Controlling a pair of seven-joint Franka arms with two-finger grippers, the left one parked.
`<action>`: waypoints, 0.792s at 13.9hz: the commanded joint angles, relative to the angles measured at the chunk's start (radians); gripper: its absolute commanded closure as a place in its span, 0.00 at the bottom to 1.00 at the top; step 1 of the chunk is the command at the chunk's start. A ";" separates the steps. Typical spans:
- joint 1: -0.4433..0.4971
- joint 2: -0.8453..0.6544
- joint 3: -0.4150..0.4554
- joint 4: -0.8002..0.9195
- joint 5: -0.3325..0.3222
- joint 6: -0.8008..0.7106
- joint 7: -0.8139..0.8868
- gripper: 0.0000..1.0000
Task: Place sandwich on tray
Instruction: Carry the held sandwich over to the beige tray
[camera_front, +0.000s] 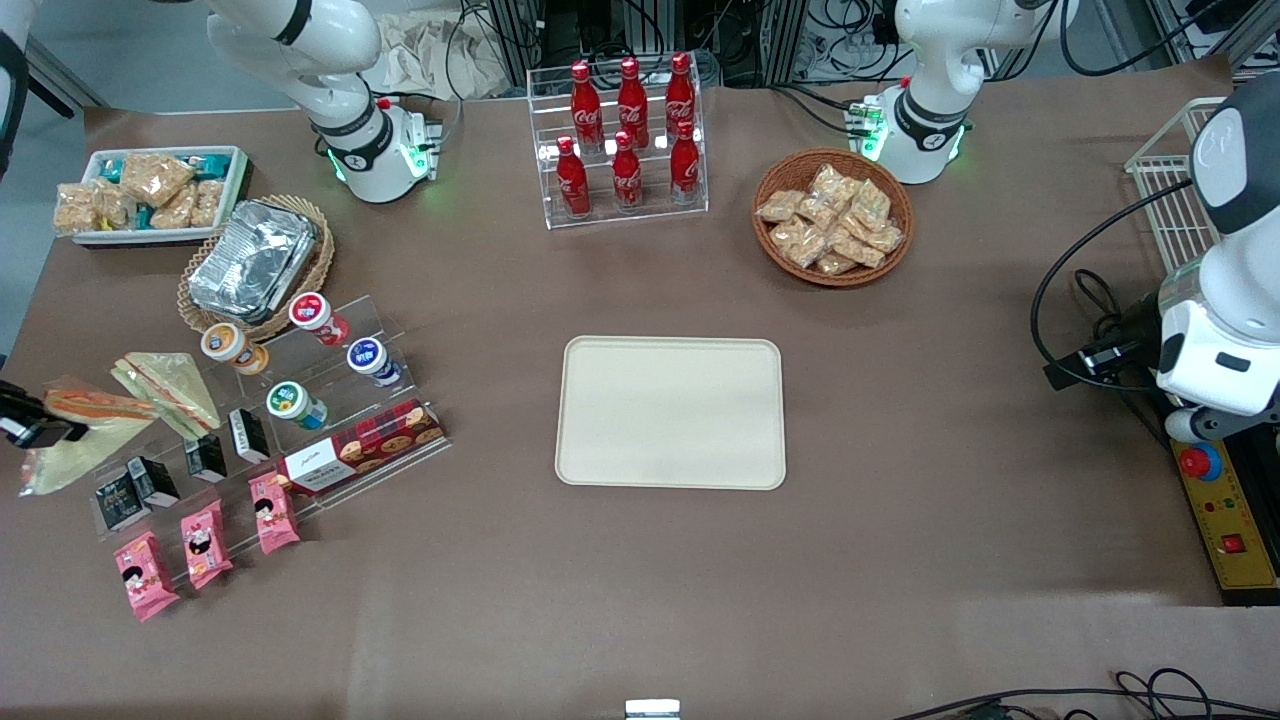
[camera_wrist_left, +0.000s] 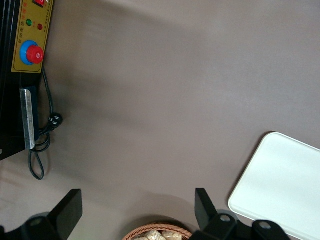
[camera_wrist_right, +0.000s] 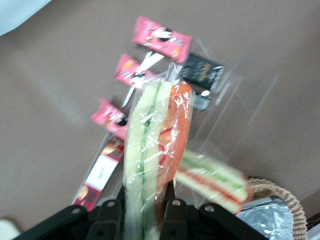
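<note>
While the gripper (camera_front: 40, 430) hung at the working arm's end of the table — fingers clamped on the sandwich (camera_front: 80, 432), its long axis trailing away from them — the tray (camera_front: 670, 480) lay well apart, bare, toward the table's middle.

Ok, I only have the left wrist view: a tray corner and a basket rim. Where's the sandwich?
Observer: In the gripper, which is shut on the orange-filled sandwich at the working arm's end of the table.
Operator: Lifted?
Observer: It looks lifted, above the clear display rack, with its wrap hanging down.
Operator: Anything on the tray?
Observer: Nothing lies on the tray.
</note>
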 joint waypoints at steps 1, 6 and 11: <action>0.058 -0.019 0.039 0.004 0.043 -0.028 0.010 0.71; 0.137 -0.033 0.140 0.004 0.152 -0.029 0.266 0.71; 0.377 0.002 0.159 0.002 0.144 0.036 0.620 0.71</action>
